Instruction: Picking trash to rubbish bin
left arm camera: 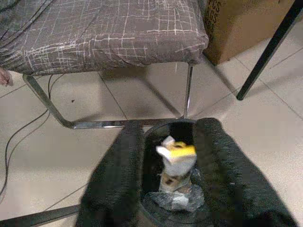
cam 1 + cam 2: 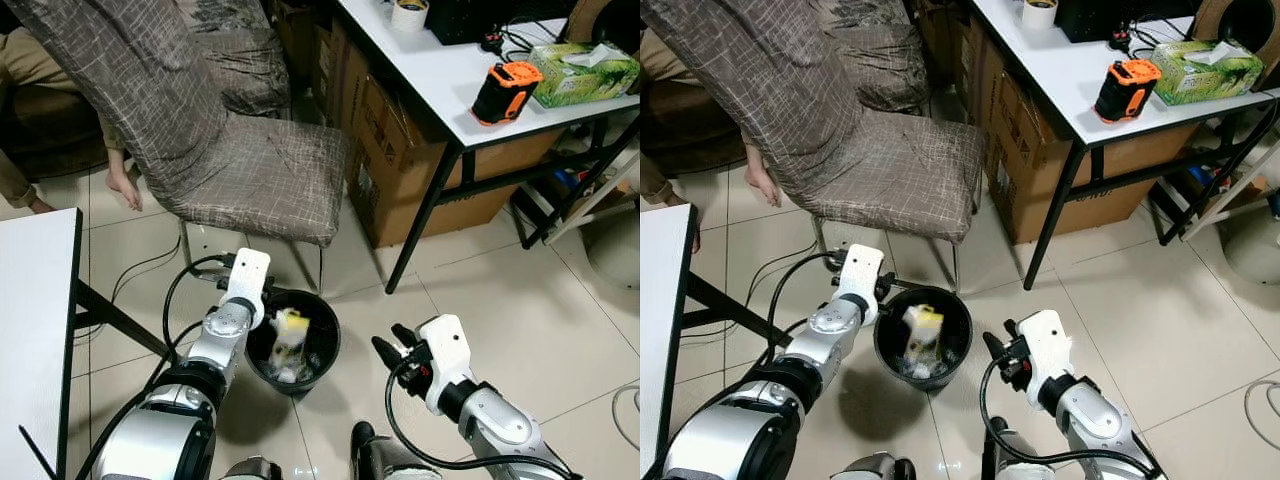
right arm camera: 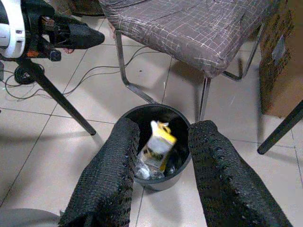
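A crumpled yellow-and-white carton (image 2: pixel 289 337) is inside the round black plastic rubbish bin (image 2: pixel 325 350) on the tiled floor, near the grey fabric-covered chair (image 2: pixel 260 180). The left gripper (image 1: pixel 165 189) hangs over the bin's left rim, fingers parted, empty. The right gripper (image 3: pixel 161 175) waits right of it, spread, empty.

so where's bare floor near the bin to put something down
Bare tile lies beyond the right gripper, between the black bin and the table leg. It is crowded on the bin's other side: the left gripper sits at the rim, with cables and the chair's metal frame just behind. The bin itself holds a yellow carton and other trash.
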Robot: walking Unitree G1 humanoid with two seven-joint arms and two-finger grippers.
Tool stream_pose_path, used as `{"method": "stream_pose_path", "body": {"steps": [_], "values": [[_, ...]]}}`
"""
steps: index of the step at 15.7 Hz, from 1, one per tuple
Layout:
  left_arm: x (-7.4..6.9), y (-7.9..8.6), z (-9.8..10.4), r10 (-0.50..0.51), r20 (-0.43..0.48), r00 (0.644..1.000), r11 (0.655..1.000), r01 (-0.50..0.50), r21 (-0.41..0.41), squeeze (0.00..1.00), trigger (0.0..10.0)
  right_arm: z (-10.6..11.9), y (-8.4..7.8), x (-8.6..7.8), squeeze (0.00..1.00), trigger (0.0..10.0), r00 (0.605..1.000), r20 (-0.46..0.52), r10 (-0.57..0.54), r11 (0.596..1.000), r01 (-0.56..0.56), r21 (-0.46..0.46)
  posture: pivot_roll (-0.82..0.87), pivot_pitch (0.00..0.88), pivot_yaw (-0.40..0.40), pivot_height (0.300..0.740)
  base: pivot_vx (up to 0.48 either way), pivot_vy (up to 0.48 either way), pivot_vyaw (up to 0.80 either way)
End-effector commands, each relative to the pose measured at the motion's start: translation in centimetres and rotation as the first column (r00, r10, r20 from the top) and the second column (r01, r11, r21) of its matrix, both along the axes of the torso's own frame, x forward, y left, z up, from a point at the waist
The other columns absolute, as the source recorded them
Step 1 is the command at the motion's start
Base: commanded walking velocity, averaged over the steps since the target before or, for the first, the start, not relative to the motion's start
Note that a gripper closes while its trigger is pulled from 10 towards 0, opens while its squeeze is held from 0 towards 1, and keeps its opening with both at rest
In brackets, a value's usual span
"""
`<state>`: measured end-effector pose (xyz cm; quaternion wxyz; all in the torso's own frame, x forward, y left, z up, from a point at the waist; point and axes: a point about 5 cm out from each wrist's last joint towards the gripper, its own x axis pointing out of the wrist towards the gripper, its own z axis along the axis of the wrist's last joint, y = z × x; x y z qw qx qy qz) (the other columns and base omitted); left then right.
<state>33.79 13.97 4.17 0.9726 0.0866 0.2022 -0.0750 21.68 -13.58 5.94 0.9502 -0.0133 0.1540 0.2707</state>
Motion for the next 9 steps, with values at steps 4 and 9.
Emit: {"method": "stream_pose_path", "body": {"steps": [4, 9], "values": [[-1.2, 0.3, 1.0, -0.05, 0.123, 0.991, 0.976, 0.074, -0.203, 0.0, 10.0, 0.5, -1.0, 0.4, 0.0, 10.0, 0.992, 0.018, -0.129, 0.992, 0.129, -0.017, -0.12, 0.176, 0.013, 0.74, 0.0, 0.0, 0.0], [-7.0, 2.6, 6.2, -0.054, 0.306, 0.951, 0.972, 0.121, -0.203, 0.0, 10.0, 3.9, -0.4, 1.8, 0.0, 10.0, 0.967, 0.109, -0.229, 0.973, 0.223, 0.069, -0.08, 0.108, -0.011, 0.74, 0.0, 0.0, 0.0]]}}
